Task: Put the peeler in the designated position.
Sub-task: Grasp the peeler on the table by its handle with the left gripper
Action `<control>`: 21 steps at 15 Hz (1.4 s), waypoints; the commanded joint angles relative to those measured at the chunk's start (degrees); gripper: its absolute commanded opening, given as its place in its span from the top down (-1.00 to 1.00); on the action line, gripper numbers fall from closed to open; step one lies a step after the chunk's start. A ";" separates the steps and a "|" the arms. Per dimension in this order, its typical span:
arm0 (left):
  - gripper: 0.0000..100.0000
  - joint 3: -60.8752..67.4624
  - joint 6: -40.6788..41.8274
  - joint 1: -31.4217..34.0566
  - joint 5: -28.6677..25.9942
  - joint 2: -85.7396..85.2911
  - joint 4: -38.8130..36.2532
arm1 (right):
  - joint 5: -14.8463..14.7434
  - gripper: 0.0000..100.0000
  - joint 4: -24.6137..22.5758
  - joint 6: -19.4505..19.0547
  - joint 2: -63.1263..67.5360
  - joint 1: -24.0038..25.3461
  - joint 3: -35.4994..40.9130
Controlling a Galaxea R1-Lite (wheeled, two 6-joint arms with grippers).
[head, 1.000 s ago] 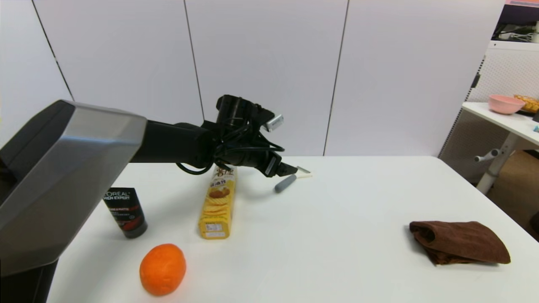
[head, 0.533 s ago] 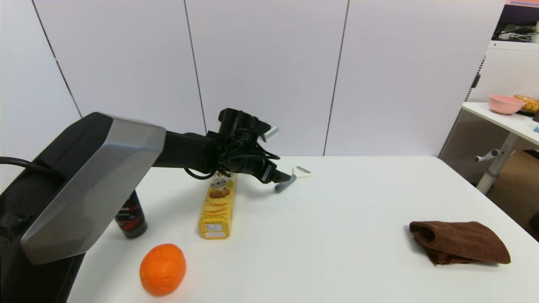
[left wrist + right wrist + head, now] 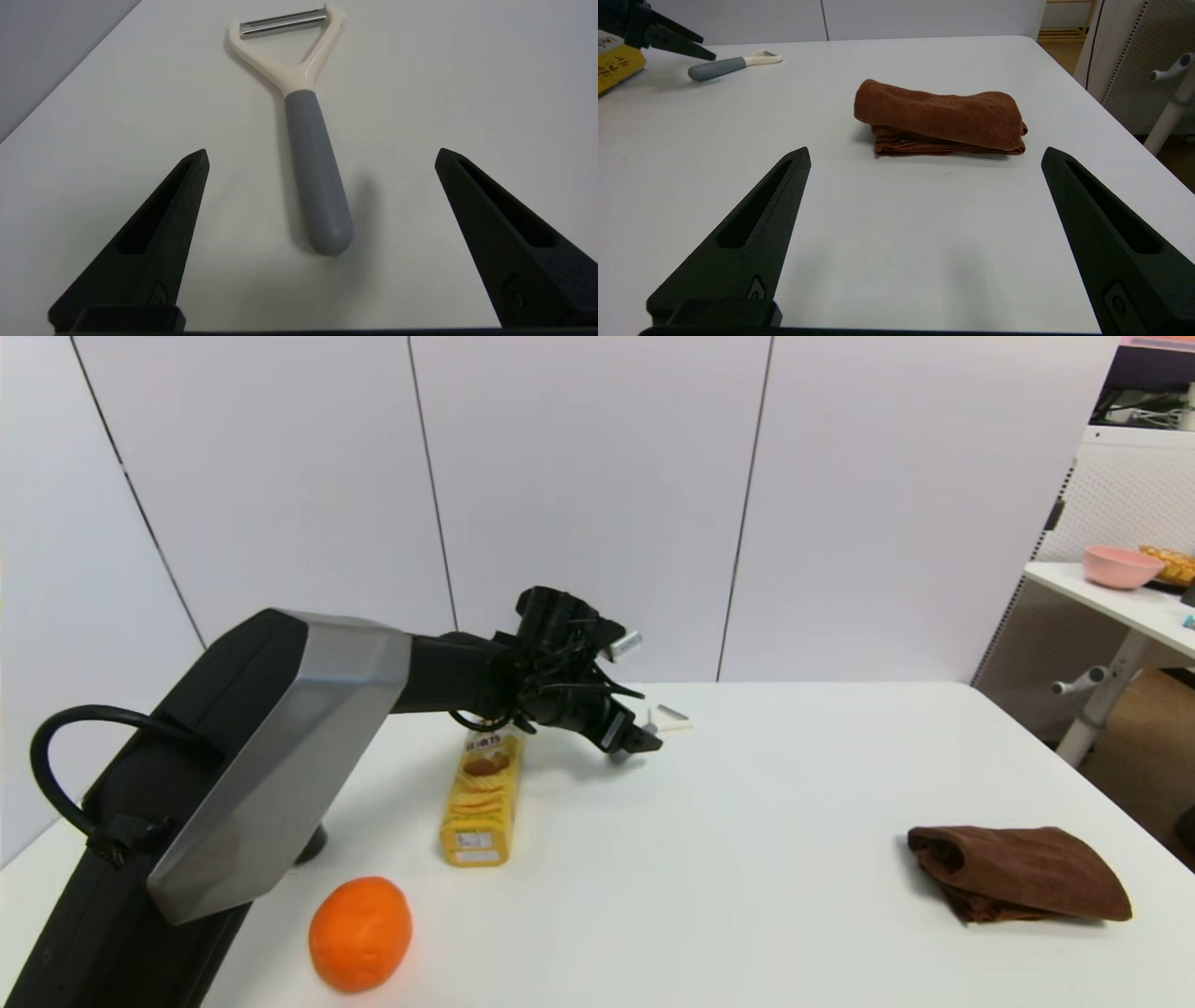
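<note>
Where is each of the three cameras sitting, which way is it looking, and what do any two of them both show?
Head view: on the robot's head, looking forward and down at the white table; the left arm reaches to the peeler.
Left wrist view: behind the open left gripper, facing the peeler lying between its fingers.
Right wrist view: behind the open right gripper, low over the table, facing the brown towel.
Shared: all three show the peeler; head and right wrist views share the towel.
</note>
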 commanded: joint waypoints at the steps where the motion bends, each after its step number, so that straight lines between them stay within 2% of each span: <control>1: -1.00 -3.21 0.43 -0.41 -0.10 1.68 5.25 | -0.02 -1.00 -0.02 0.00 0.07 0.00 0.00; 17: -1.00 -3.56 0.34 -0.23 0.08 3.87 5.17 | -0.02 -1.00 -0.02 0.00 0.07 0.00 0.00; 18: 1.00 -3.65 0.34 -0.32 0.08 3.96 5.17 | -0.02 -1.00 -0.02 0.00 0.07 0.00 0.00; 21: 1.00 -3.65 0.34 -0.32 -0.10 4.31 5.25 | 0.06 -1.00 -0.02 0.00 0.07 0.00 0.00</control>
